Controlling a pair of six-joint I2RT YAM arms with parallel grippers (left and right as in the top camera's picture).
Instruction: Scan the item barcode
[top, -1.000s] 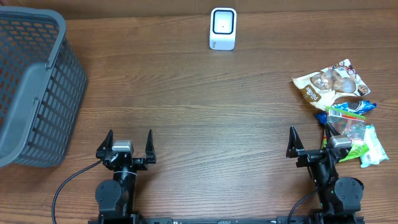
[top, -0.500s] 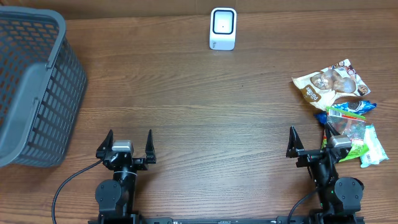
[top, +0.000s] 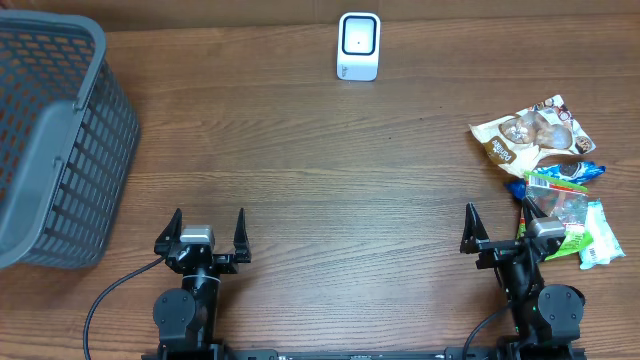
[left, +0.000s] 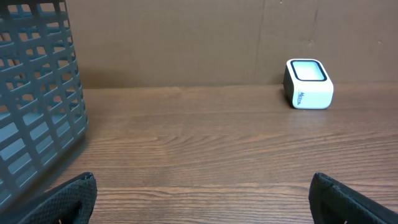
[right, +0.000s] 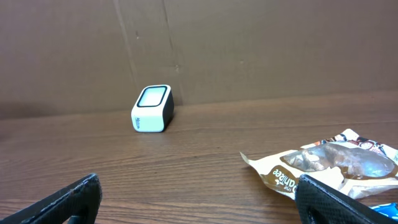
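Wooden tabletop (top: 320, 170); we saw left tool (top: 208, 232) and right tool (top: 500, 228) spread wide, empty. Snack packets (top: 545, 170) heaped at 3 o'clock, scanner (top: 358, 45) at 12. We feared right tool snagging two overlapping packets, or wrong face shown to scanner.

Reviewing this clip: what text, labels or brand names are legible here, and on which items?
Nothing can be quoted with confidence.
On the barcode scanner: small dark logo, too small to read.
On the brown snack bag: white lettering, too blurred.
On the blue packet and green packet: print too small.
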